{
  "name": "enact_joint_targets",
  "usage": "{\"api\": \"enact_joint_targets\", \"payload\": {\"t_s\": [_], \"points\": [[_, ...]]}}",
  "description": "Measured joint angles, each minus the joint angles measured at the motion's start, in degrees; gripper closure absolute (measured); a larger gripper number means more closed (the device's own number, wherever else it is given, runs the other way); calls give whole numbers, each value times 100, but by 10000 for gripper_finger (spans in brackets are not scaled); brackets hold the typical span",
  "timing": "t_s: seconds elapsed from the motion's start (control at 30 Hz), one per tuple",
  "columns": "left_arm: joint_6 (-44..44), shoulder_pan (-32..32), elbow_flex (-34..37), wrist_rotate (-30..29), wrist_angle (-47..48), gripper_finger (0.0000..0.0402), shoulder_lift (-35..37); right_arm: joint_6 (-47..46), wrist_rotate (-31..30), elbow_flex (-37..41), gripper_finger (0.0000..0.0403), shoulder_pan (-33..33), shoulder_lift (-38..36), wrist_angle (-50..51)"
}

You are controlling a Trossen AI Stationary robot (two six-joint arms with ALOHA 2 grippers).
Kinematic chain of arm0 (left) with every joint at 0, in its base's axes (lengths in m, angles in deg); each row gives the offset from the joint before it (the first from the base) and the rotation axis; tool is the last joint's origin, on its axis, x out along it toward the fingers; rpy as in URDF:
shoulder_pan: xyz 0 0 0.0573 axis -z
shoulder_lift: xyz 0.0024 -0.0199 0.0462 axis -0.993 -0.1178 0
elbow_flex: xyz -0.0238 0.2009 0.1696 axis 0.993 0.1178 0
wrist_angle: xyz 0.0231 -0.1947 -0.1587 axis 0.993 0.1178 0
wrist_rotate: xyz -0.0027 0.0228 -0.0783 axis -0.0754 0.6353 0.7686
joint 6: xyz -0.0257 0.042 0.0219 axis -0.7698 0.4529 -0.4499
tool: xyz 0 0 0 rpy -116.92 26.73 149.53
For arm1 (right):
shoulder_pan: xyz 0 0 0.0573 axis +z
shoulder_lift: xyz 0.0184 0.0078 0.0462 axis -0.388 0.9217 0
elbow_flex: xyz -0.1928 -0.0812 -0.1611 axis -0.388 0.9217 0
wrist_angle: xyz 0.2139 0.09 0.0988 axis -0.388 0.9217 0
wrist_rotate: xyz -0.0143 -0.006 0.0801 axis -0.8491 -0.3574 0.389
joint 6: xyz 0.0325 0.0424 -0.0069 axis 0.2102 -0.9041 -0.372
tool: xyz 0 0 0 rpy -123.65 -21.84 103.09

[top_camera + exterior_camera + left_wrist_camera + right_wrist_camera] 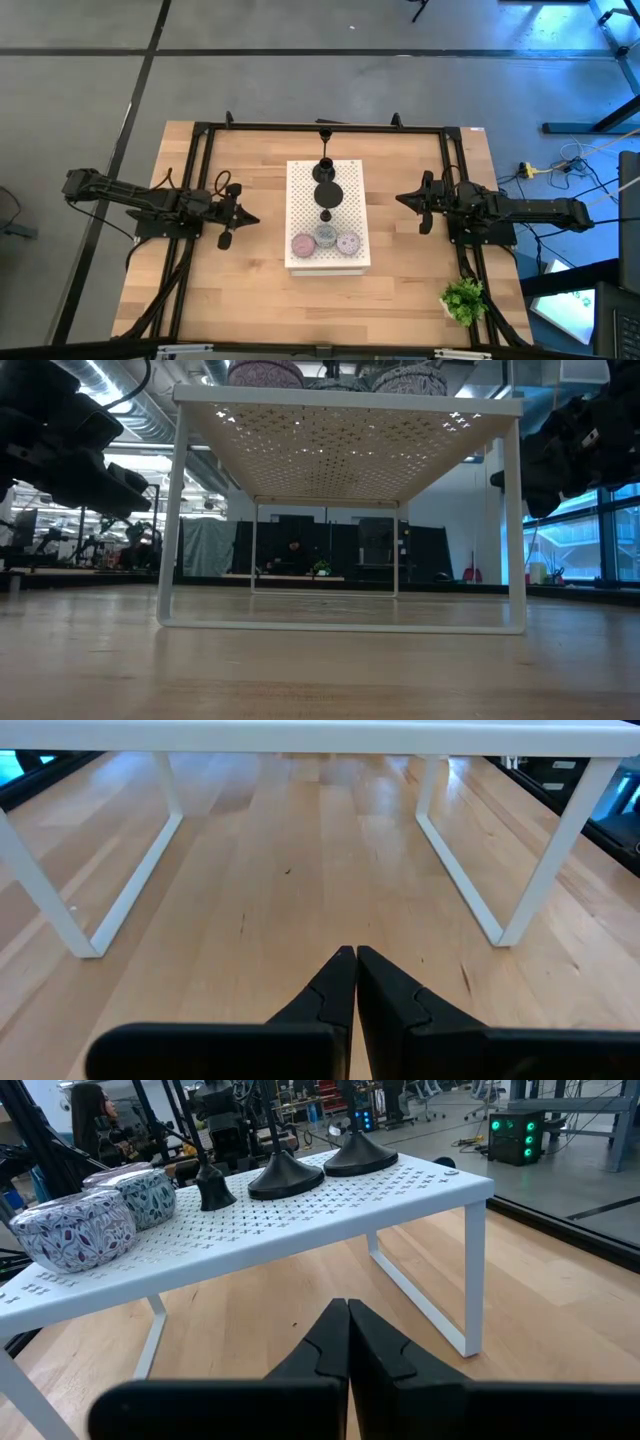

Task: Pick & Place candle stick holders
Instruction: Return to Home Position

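Wood table [250, 300] carried a white perforated shelf [300, 180] at frame centre, w/ three pucks [325, 238] (pink, grey, lavender) in a row at its lower end and black holders [327, 193] lined up above them. Left gripper [245, 217] sat mid-left, jaws together; right gripper [403, 200] mid-right, likewise closed, both clear of the shelf.
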Motion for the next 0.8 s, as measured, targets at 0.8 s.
{"api": "enact_joint_targets", "payload": {"t_s": [0.8], "points": [[1, 0, 0, -1, -1, 395, 0, 0, 0, 0, 402, 0, 0, 0]]}}
